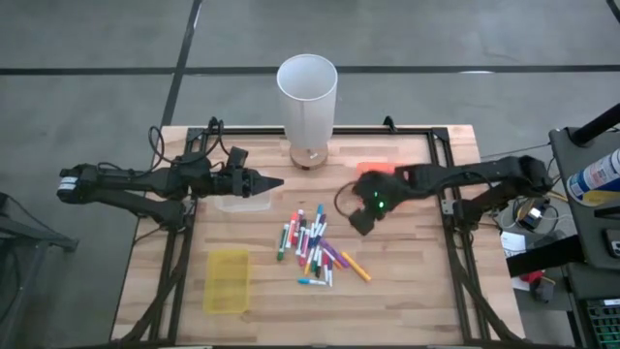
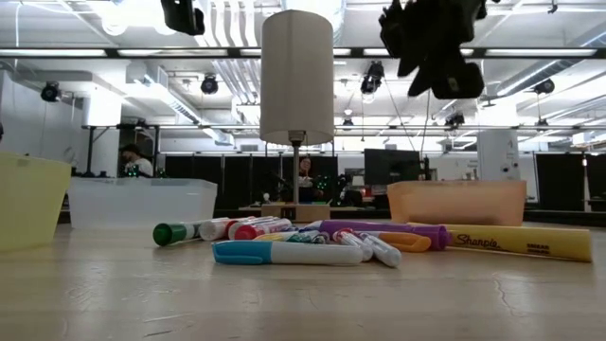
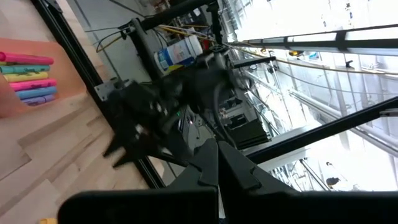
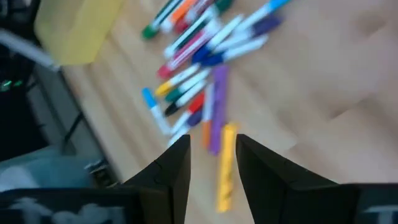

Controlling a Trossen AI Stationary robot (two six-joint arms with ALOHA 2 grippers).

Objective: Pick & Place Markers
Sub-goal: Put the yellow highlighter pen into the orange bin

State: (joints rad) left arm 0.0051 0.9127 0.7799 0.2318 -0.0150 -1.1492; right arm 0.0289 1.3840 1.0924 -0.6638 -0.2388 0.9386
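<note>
The markers lie in a loose heap on the wooden table, in mixed colours; they also show in the low view and the right wrist view. My right gripper hovers above the table just right of the heap, open and holding nothing; the low view shows it high above the table top. A yellow marker and a purple one lie below its fingers. My left gripper is shut and empty, held level over the clear tray.
A yellow tray sits near the table's left near corner. An orange tray holding highlighters lies behind my right gripper. A tall white cylinder on a small base stands at the far edge. A black frame runs along the table's sides.
</note>
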